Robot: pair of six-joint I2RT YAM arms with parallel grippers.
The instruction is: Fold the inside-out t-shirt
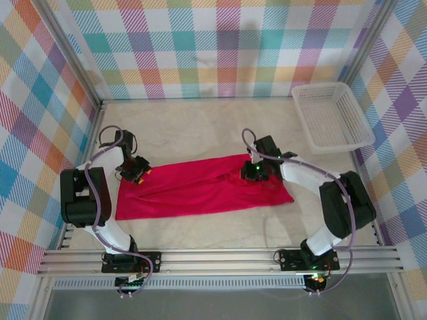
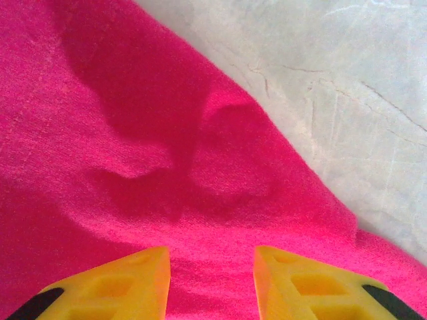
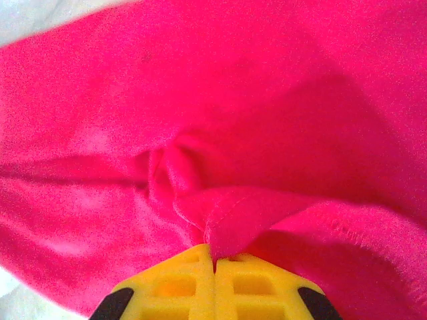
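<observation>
The inside-out t-shirt lies as a long crimson strip across the table, wrinkled toward its right end. My left gripper hovers at the shirt's upper left corner. In the left wrist view it is open, its yellow fingertips apart over flat cloth close to the shirt's edge. My right gripper sits on the shirt's upper right part. In the right wrist view it is shut on a pinched fold of stitched hem, and cloth bunches just beyond the tips.
A white plastic basket stands at the back right of the pale table. Checked walls close in the back and both sides. A metal rail carrying both arm bases runs along the near edge.
</observation>
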